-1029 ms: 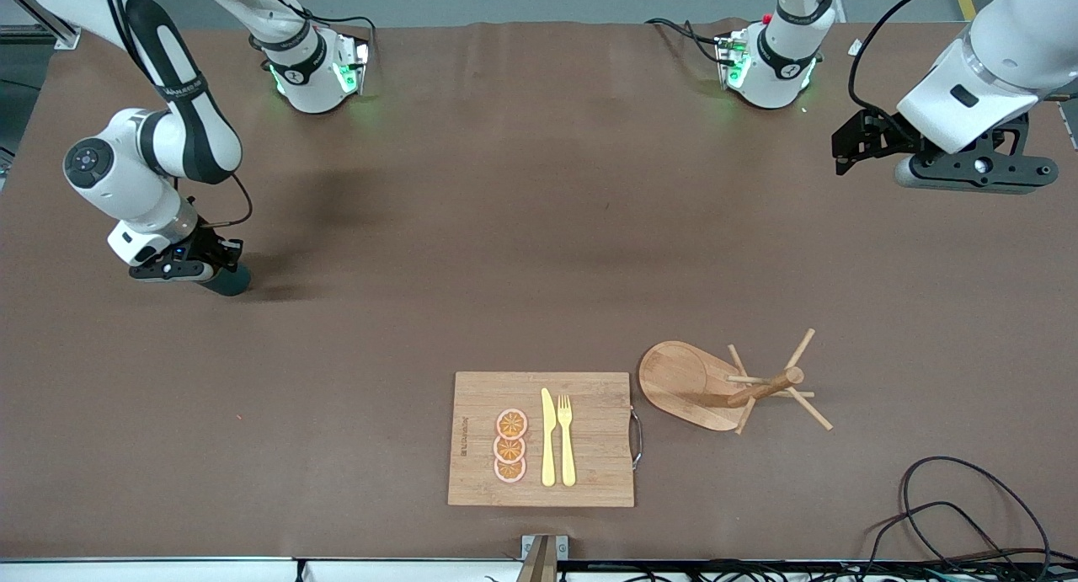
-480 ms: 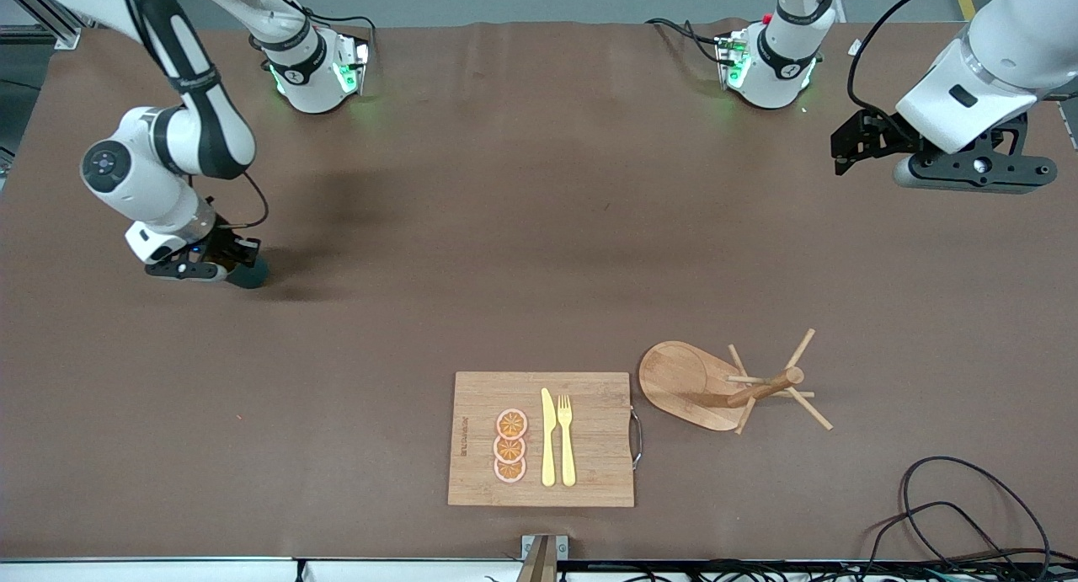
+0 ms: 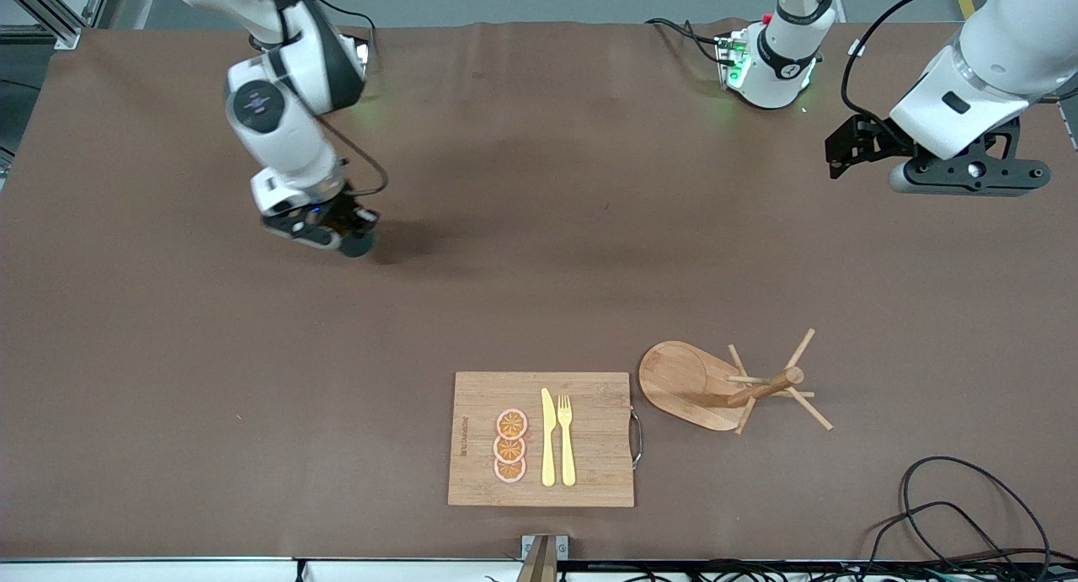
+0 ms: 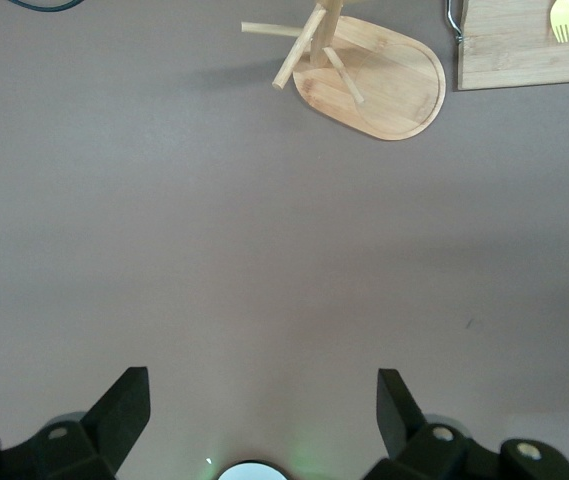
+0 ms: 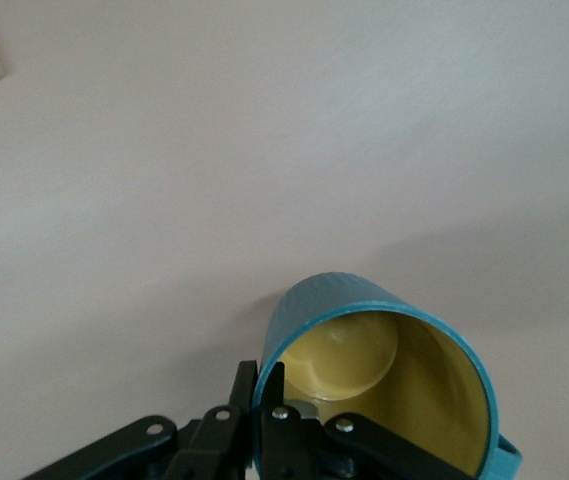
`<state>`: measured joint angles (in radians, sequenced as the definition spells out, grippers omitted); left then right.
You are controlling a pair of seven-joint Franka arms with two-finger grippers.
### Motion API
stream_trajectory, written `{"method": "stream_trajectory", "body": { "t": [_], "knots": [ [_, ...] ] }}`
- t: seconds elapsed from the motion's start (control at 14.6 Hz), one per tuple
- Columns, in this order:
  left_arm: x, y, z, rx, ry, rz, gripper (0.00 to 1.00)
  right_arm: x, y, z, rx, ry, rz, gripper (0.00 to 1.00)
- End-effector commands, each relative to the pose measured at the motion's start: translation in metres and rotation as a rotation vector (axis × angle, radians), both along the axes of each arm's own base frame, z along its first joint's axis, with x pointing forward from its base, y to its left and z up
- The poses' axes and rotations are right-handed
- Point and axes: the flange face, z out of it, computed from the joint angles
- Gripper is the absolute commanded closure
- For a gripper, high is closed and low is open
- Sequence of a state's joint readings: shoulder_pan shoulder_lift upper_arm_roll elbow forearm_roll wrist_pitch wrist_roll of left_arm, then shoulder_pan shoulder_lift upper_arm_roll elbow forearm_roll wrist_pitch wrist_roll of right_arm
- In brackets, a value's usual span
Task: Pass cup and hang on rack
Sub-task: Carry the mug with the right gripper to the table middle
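The right gripper (image 3: 344, 232) grips the cup (image 3: 357, 243) by its rim, one finger inside the yellow wall and one outside, and holds it above the brown table (image 3: 539, 296), toward the right arm's end from the rack (image 3: 724, 387). In the right wrist view the cup (image 5: 379, 385) shows its teal ribbed outside, its yellow inside and a sliver of its handle, with the right gripper (image 5: 264, 415) clamped on the rim; no lettering on the cup can be seen from here.

The left arm waits, its left gripper (image 3: 851, 148) hanging over the table toward the left arm's end from the rack, fingers spread wide with nothing between them, as the left wrist view (image 4: 262, 415) confirms.

The rack stands on its oval base close to the cutting board (image 3: 541, 439), which lies just toward the right arm's end from it. On the board lie three orange slices (image 3: 510, 445), a yellow knife (image 3: 548, 437) and a yellow fork (image 3: 566, 439). Dark lettering is stamped along one edge of the board, too small to read.
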<state>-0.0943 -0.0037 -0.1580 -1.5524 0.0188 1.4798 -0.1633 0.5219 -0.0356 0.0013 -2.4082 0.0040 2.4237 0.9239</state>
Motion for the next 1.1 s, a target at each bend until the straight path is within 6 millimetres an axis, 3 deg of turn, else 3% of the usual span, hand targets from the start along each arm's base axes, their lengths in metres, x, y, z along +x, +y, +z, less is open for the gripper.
{"method": "stream_trajectory", "body": {
  "t": [0.0, 0.27, 0.48, 0.62, 0.89, 1.03],
  "knots": [
    [0.003, -0.003, 0.004, 0.015, -0.025, 0.009, 0.0, -0.009, 0.066, -0.006, 0.014, 0.013, -0.099, 1.0],
    [0.004, -0.003, 0.0, 0.016, -0.018, 0.009, 0.0, -0.029, 0.17, -0.013, 0.036, 0.009, -0.215, 1.0],
    [0.007, -0.006, -0.005, 0.017, -0.011, 0.005, 0.0, -0.025, 0.24, -0.029, 0.021, 0.015, -0.314, 1.0],
    [0.007, -0.017, -0.007, 0.014, -0.014, -0.016, 0.0, -0.017, 0.279, -0.028, -0.004, 0.026, -0.319, 1.0],
    [0.013, -0.035, -0.023, 0.009, 0.0, -0.044, 0.0, -0.025, 0.337, -0.021, -0.03, 0.004, -0.239, 1.0],
    [0.015, -0.043, -0.033, 0.01, 0.017, -0.004, 0.0, -0.037, 0.352, -0.023, -0.03, -0.013, -0.198, 1.0]
  ]
}}
